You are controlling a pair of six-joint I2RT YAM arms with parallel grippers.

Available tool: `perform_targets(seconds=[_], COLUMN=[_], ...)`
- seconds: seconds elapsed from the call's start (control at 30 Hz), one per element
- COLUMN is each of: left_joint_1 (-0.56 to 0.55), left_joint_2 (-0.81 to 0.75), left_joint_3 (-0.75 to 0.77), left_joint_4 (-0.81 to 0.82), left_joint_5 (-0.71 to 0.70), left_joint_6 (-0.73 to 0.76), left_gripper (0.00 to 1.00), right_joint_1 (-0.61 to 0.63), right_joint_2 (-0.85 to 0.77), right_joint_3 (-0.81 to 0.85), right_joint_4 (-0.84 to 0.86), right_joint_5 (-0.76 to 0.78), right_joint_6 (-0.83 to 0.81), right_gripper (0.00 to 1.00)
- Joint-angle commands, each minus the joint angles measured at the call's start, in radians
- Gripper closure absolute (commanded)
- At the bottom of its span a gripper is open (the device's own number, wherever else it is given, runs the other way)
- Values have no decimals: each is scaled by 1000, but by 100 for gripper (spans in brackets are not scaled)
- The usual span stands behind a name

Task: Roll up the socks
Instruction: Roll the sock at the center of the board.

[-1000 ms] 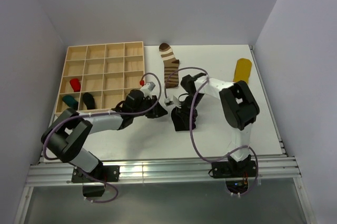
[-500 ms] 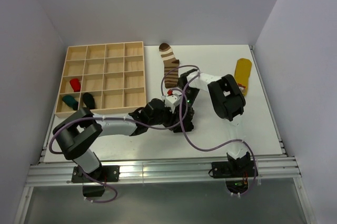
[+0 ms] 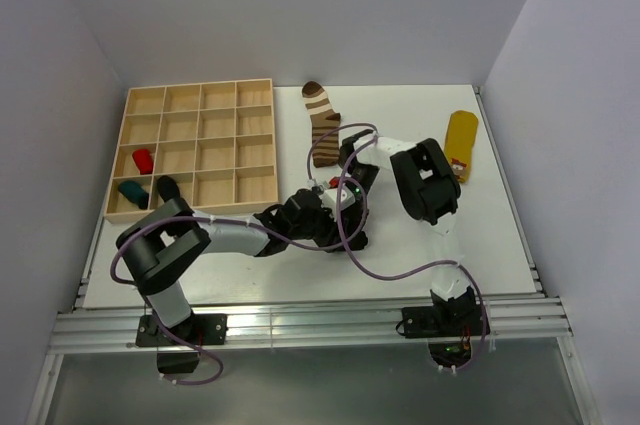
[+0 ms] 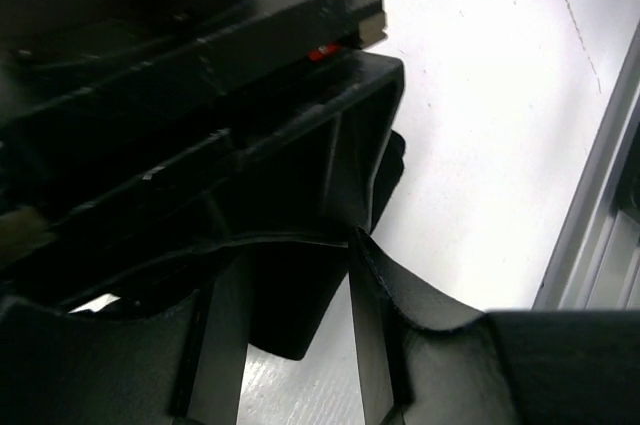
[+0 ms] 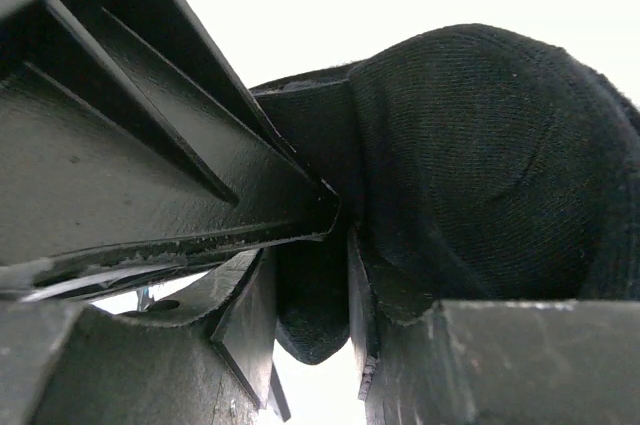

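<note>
A plain black sock (image 3: 351,237) lies bunched at the table's middle, under both grippers. My right gripper (image 3: 348,205) reaches down onto it, and in the right wrist view its jaws (image 5: 310,265) are shut on a fold of the sock (image 5: 480,165). From the left, my left gripper (image 3: 333,217) comes right up against the right one; its fingers (image 4: 375,345) stand apart with the sock's dark edge (image 4: 290,320) ahead of the gap. A brown-and-cream striped sock (image 3: 322,123) lies flat behind them. A yellow sock (image 3: 460,137) lies at the far right.
A wooden compartment tray (image 3: 200,95) fills the back left; its near-left cells hold a red roll (image 3: 142,160), a teal roll (image 3: 130,190) and a black roll (image 3: 168,188). The right arm's elbow (image 3: 425,180) rises over the table's centre-right. An aluminium rail (image 3: 300,325) runs along the near edge.
My left gripper has swung right from the tray's corner to the black sock and opened its jaws. The right arm has folded in closer, still gripping the sock.
</note>
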State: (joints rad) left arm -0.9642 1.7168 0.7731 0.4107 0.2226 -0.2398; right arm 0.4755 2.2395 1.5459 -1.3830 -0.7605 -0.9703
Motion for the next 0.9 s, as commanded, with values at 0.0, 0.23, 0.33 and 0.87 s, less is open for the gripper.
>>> perform_targets(seconds=[0.0, 0.23, 0.33, 0.87], left_joint_1=[-2, 15, 22, 67], left_joint_2=[30, 30, 41, 55], left_joint_3=[17, -21, -17, -23], left_joint_4=[2, 30, 11, -53], left_joint_5=[32, 125, 167, 239], left_joint_6=[16, -18, -15, 10], left_gripper=[56, 57, 58, 60], right_joint_1=[2, -3, -6, -8], right_joint_2=[45, 48, 51, 51], right_joint_3=[31, 22, 22, 5], right_joint_4=[1, 25, 32, 59], right_joint_5=[21, 33, 36, 49], right_joint_6=[-13, 8, 15, 38], right_gripper=[80, 80, 80, 81])
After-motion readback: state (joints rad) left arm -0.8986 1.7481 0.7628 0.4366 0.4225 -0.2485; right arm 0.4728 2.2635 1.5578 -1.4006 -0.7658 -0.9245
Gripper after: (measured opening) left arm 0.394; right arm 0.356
